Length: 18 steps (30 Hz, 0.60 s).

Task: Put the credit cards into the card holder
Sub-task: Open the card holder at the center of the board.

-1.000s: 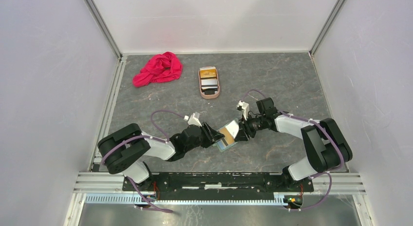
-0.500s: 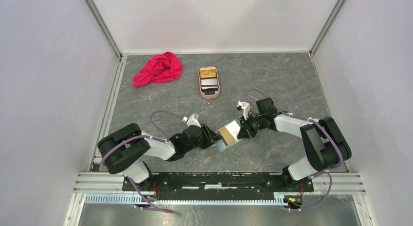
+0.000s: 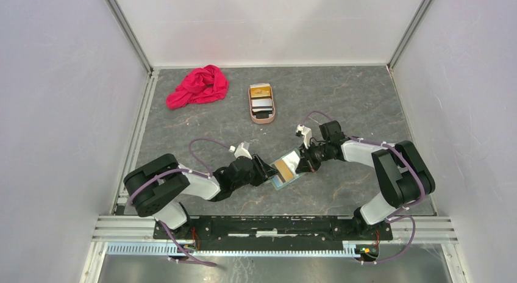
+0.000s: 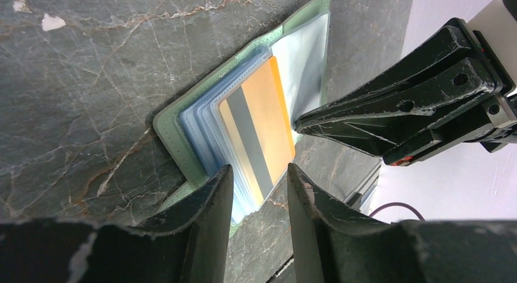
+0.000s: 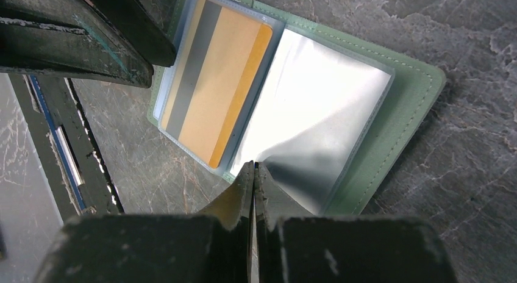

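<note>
The sage-green card holder (image 3: 288, 177) lies open on the table between my two grippers; it also shows in the left wrist view (image 4: 167, 127) and the right wrist view (image 5: 402, 112). An orange card with a grey stripe (image 4: 259, 124) (image 5: 213, 82) sits in one of its clear sleeves. My left gripper (image 3: 268, 173) (image 4: 259, 176) is open, with its jaws straddling the holder's near edge. My right gripper (image 3: 300, 165) (image 5: 253, 167) is shut, pinching the edge of an empty clear sleeve (image 5: 323, 100). More credit cards (image 3: 262, 103) lie in the pinkish-tan tray.
The pinkish-tan oval tray (image 3: 262, 118) stands at the back middle. A crumpled red cloth (image 3: 198, 86) lies at the back left. White walls close in three sides. The arms' mounting rail (image 3: 262, 225) runs along the near edge.
My right arm has drawn slightly left and back, its gripper staying at the holder's sleeve. The left gripper and the holder have barely moved.
</note>
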Each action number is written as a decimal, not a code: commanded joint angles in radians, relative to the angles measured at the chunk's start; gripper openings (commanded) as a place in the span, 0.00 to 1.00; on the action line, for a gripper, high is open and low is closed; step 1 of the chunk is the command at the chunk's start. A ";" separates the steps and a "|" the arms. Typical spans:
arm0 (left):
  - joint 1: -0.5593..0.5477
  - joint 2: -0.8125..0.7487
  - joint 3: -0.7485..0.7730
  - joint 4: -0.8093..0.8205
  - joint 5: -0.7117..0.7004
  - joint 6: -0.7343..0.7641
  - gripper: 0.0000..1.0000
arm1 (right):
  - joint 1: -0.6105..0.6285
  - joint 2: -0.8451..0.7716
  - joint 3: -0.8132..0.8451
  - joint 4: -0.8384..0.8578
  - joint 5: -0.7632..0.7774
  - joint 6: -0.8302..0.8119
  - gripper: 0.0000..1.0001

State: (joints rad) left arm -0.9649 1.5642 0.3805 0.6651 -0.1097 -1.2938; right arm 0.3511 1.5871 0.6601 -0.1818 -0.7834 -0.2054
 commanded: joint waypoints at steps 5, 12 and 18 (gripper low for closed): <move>0.006 0.031 0.029 0.070 0.003 -0.029 0.45 | -0.001 0.043 0.013 -0.017 0.050 -0.022 0.03; 0.015 0.039 0.017 0.101 0.009 -0.044 0.44 | -0.001 0.046 0.015 -0.021 0.050 -0.025 0.03; 0.024 0.055 0.000 0.200 0.034 -0.050 0.41 | -0.001 0.048 0.015 -0.022 0.050 -0.026 0.03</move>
State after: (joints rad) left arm -0.9497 1.6020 0.3855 0.7479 -0.0937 -1.3033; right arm 0.3511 1.6054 0.6712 -0.1833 -0.7967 -0.2062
